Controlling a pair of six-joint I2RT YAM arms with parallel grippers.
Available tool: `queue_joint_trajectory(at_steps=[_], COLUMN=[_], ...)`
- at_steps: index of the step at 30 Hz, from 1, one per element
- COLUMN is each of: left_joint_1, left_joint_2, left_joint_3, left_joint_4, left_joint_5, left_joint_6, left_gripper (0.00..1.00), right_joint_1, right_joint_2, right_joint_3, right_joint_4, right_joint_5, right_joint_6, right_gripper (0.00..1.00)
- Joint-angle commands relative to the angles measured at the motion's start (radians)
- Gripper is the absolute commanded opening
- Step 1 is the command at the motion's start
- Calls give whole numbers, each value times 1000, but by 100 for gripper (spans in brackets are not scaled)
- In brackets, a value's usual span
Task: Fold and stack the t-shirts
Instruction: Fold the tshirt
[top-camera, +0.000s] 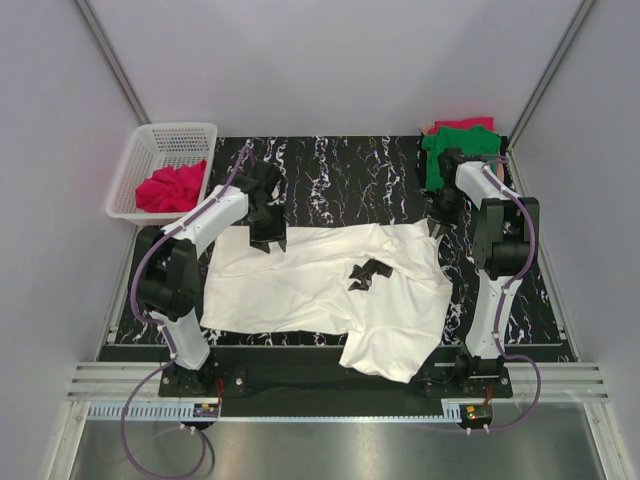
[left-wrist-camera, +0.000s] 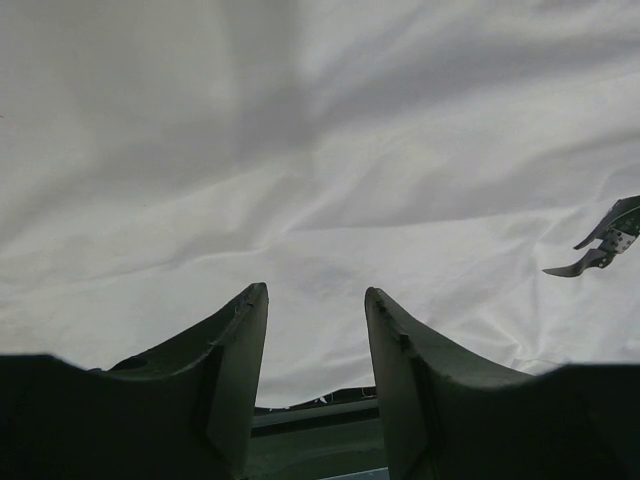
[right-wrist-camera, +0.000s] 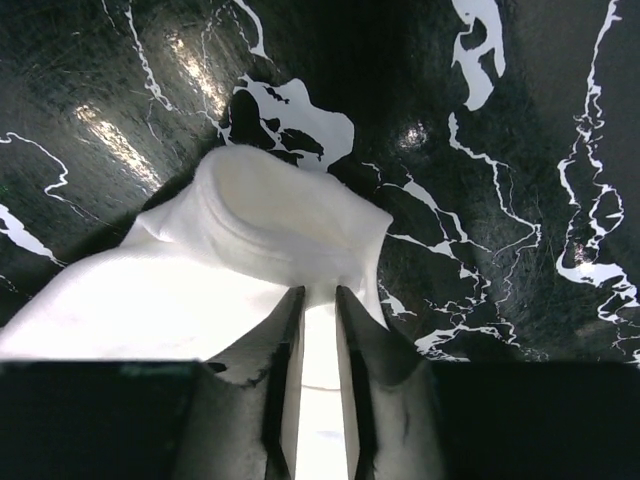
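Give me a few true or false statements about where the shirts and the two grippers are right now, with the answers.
1. The white t-shirt lies spread on the black marbled mat. True.
2. The basket holds a green shirt. False: it holds a crumpled red garment. The green t-shirt sits at the mat's far right corner.
3. The left gripper has its jaws apart over white fabric. True.
4. The right gripper hangs over the basket. False: it is at the white t-shirt's far right corner, with its fingers closing on the white cloth.
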Motion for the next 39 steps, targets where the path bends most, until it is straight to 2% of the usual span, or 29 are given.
queue_joint_trajectory(at_steps=[1, 5, 7, 8, 9, 18, 30, 39], left_joint_1=[3, 3, 3, 3, 3, 3, 3, 3], left_joint_2=[-46, -53, -56, -58, -58, -55, -99, -156], left_joint_3=[-15, -16, -16, -15, -13, -6, -27, -33], left_joint_4=[17, 20, 20, 19, 19, 20, 36, 34], left_joint_5=[-2, -3, -5, -7, -7, -8, -5, 3], left_joint_6=[-10, -10, -7, -7, -6, -9, -15, -10], left_gripper=[48, 48, 48, 48, 48, 48, 48, 49], right_joint_1=[-5, -3, -3, -3, -2, -2, 2, 25], right_joint_2=[-13, -4, 1, 4, 7, -42, -267, -424], right_joint_3=[8, 6, 8, 12, 16, 8, -83, -104], right_joint_4=[-24, -28, -27, -28, -31, -33, -86, -192], right_joint_5=[15, 15, 7, 5, 1, -12, -61, -87], right_joint_6=[-3, -6, -6, -7, -7, -9, 14, 33], right_gripper=[24, 31, 20, 4, 0, 0, 0, 0])
